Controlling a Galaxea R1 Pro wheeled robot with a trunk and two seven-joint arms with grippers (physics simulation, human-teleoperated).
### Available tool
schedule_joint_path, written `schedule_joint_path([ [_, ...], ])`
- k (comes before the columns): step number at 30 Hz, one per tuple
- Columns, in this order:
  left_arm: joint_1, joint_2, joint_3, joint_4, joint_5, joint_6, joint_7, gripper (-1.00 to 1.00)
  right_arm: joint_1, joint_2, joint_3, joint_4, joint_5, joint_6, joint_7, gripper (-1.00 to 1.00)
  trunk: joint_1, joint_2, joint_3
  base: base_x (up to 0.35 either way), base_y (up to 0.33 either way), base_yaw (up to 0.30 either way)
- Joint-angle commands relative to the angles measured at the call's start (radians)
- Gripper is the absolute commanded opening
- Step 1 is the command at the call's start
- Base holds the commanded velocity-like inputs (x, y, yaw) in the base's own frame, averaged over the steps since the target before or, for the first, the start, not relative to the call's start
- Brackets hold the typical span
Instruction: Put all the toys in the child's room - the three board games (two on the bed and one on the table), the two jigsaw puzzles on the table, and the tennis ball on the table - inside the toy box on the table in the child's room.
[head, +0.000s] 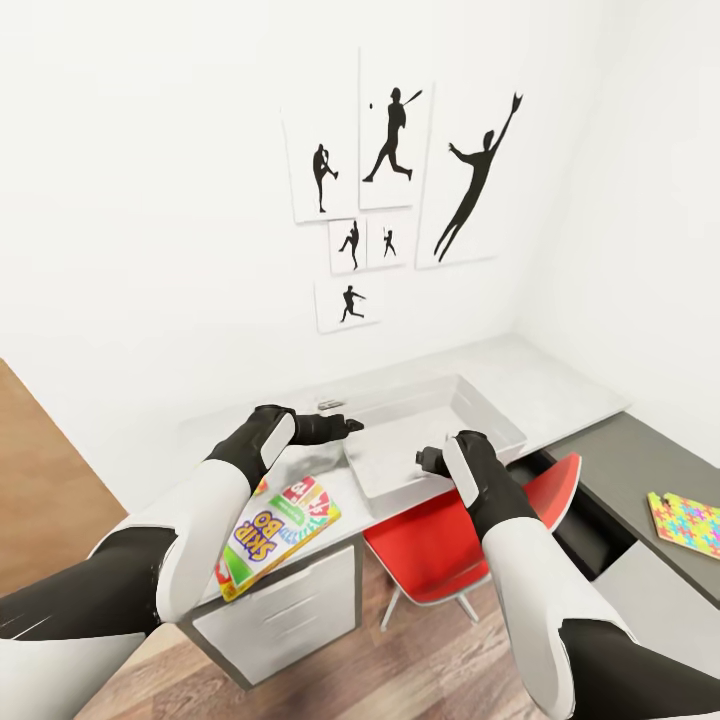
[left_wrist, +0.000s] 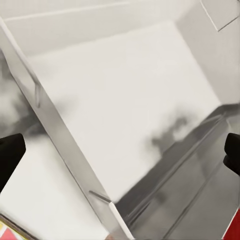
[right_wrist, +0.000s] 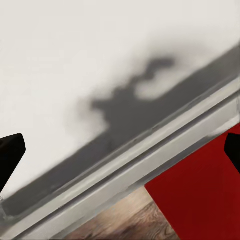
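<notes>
The light-grey toy box stands on the pale table below the silhouette pictures, and its inside looks bare. My left gripper hovers open at the box's left rim; the left wrist view looks across that rim between wide-spread fingertips. My right gripper is open above the box's front rim, with the box wall under it. A yellow-green board game lies flat on the table under my left forearm. One jigsaw puzzle lies on a dark grey surface at the far right.
A red chair is tucked under the table just in front of the toy box, and its seat shows below my right gripper. White drawer fronts sit under the board game. Wood-plank floor runs along the bottom.
</notes>
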Motion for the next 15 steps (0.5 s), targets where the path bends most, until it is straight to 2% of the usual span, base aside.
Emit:
schedule_joint_path([
  [1, -0.001, 0.0, 0.004, -0.001, 0.005, 0.008, 0.001, 1.0, -0.001, 0.001, -0.002, -0.001, -0.012, 0.001, -0.008, 1.0, 0.001, -0.002, 0.0, 0.0, 0.0, 0.0],
  [15, -0.001, 0.0, 0.003, -0.001, 0.005, 0.008, 0.001, 1.0, -0.001, 0.001, -0.002, -0.001, -0.011, 0.002, -0.008, 1.0, 0.001, -0.002, 0.023, 0.0, 0.0, 0.0],
])
